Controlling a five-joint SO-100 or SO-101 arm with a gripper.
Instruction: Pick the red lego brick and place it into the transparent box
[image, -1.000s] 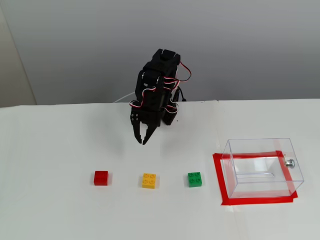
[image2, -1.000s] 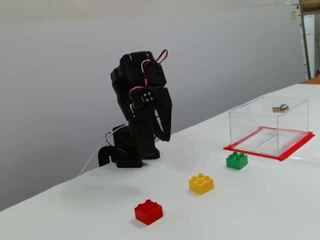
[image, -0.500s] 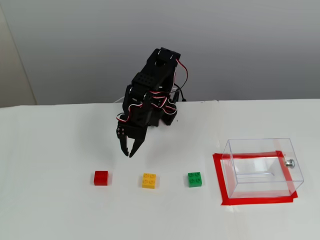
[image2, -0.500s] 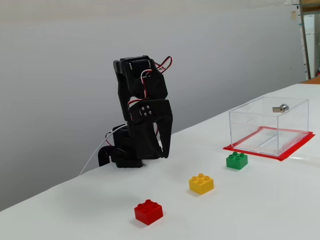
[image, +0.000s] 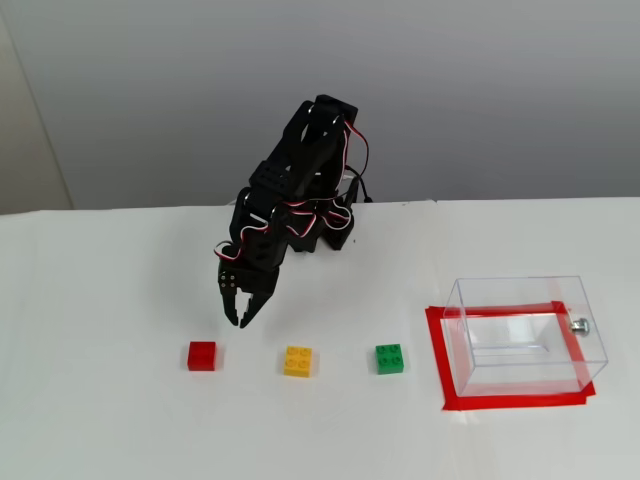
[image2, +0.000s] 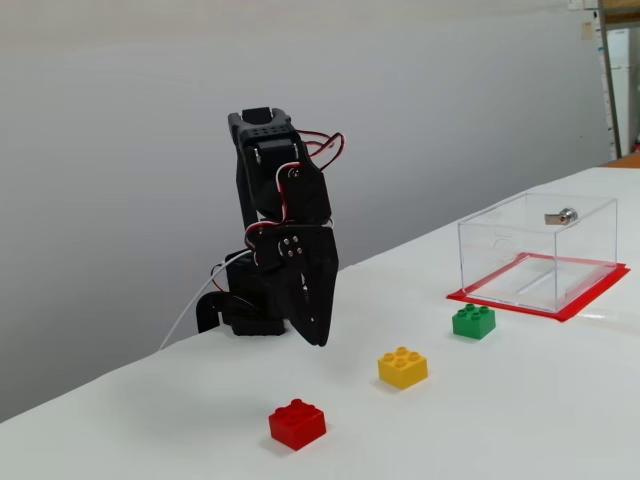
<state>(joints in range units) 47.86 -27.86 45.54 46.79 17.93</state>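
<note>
A black gripper (image: 241, 323) (image2: 318, 340) points down at the white table (image: 100, 420), its fingers only a narrow gap apart and holding nothing. It hangs in the air above and behind the red lego brick (image: 202, 355) (image2: 297, 423), not touching it. In a fixed view, right of the red brick sit a yellow brick (image: 297, 361), then a green brick (image: 390, 358), then the transparent box (image: 524, 333) on red tape (image: 437, 360).

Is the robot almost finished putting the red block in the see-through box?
Not yet. The red lego brick sits untouched on the table, and the transparent box is empty. The gripper hangs in the air near the brick, holding nothing. Grabbing, carrying and dropping it in are all left.
</note>
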